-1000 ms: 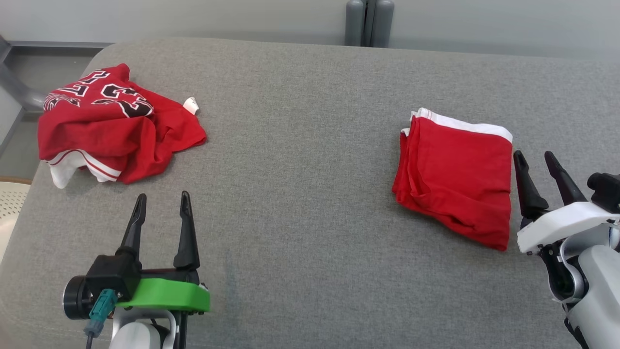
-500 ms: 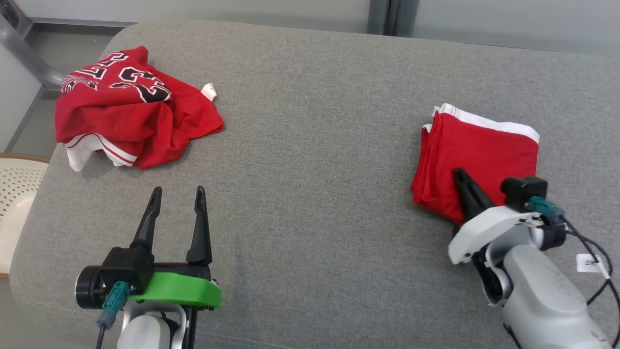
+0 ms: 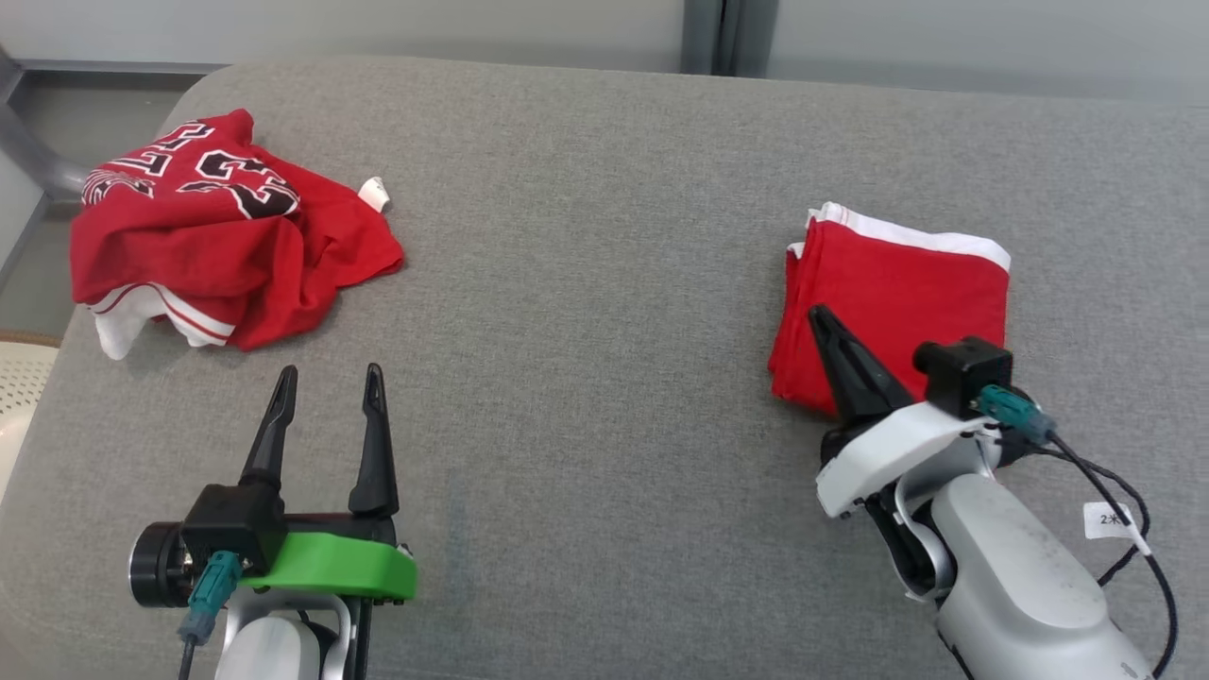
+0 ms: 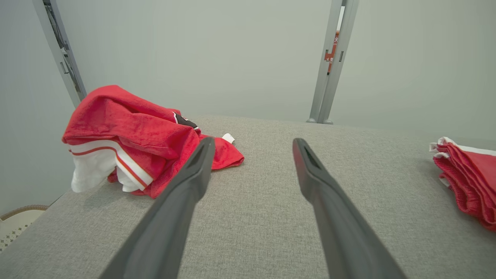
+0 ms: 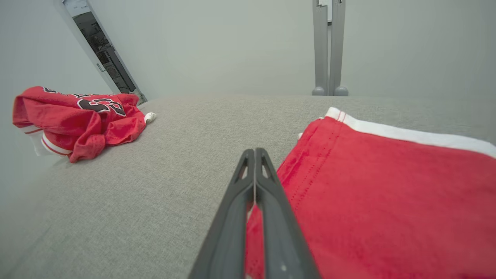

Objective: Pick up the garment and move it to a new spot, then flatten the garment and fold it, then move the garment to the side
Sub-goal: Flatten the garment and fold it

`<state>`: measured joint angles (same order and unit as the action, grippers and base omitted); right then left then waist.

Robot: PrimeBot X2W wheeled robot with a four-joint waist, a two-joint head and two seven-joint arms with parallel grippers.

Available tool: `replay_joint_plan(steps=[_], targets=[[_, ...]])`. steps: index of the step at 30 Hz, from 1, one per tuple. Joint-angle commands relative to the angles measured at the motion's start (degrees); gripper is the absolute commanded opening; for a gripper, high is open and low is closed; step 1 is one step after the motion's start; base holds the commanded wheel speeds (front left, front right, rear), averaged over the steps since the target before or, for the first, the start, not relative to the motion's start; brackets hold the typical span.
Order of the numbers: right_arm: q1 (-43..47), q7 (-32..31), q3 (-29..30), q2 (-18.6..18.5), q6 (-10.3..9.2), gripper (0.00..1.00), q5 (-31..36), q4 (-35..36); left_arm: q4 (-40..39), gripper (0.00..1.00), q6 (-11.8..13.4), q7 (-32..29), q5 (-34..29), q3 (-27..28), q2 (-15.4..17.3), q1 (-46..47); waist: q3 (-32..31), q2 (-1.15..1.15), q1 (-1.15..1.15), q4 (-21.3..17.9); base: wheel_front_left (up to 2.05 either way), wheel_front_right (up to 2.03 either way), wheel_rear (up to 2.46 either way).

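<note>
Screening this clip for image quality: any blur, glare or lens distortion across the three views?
Head view: even light, no glare, sharp, a soft shadow under the crumpled jersey. Left wrist view: the left hand goes soft toward the bottom edge; the posts lean outward. Right wrist view: the folded garment blurs slightly up close.

On the right of the padded table (image 3: 586, 283): folded garment (image 3: 897, 302). At its back left, well apart: crumpled garment (image 3: 217, 255). Before that, nearer the front edge: left gripper (image 3: 326, 397). Over the folded garment's near-left edge: right gripper (image 3: 820, 321). Beside the table's left edge: basket (image 3: 24, 387).
</note>
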<state>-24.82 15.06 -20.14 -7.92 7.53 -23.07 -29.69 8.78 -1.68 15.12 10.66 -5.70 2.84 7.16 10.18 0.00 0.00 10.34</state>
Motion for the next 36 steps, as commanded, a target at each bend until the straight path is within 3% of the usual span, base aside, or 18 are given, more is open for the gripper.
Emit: replay_joint_plan(steps=[1, 10, 11, 12, 13, 23, 36], targets=[[1.5, 0.2, 1.1, -1.0, -0.08, 0.0, 0.4, 2.0, 0.0, 1.0, -0.1, 0.0, -0.3, 0.5, 0.1, -0.5, -1.2, 0.0, 0.0, -2.1, 0.0, 0.0, 0.0], [9.0, 0.2, 9.0, -5.4, -0.07, 0.0, 2.0, 12.4, 0.2, 1.0, -0.8, 0.0, -1.5, 2.3, 0.1, -1.5, -3.3, 0.0, 0.0, -7.6, 0.0, 0.0, 0.0], [10.0, 0.2, 10.2, -5.7, -0.07, 0.14, 2.1, 13.1, 0.4, 1.0, -0.8, 0.0, -1.6, 2.4, 0.1, -1.6, -3.5, 0.0, 0.0, -8.2, 0.0, 0.0, 0.0], [10.8, 0.2, 11.0, -5.8, -0.07, 0.47, 2.1, 13.7, 0.5, 1.0, -0.8, 0.0, -1.8, 2.6, 0.1, -1.7, -3.6, 0.0, 0.0, -8.6, 0.0, 0.0, 0.0], [11.6, 0.2, 12.0, -5.9, -0.07, 0.98, 2.2, 14.5, 0.6, 1.0, -0.8, 0.0, -2.0, 2.7, 0.1, -1.6, -3.7, 0.0, 0.0, -9.1, 0.0, 0.0, 0.0], [18.5, 0.2, 16.6, -3.0, -0.07, 1.0, 4.3, 19.9, 1.5, 1.0, -1.6, 0.0, -2.7, 3.7, 0.1, -2.6, -4.8, 0.0, 0.0, -11.7, 0.0, 0.0, 0.0], [24.4, 0.2, 17.8, -0.8, -0.07, 1.0, 6.0, 21.2, 1.5, 1.0, -1.9, 0.0, -4.4, 4.3, 0.1, -5.4, -7.7, 0.0, 0.0, -10.4, 0.0, 0.0, 0.0]])
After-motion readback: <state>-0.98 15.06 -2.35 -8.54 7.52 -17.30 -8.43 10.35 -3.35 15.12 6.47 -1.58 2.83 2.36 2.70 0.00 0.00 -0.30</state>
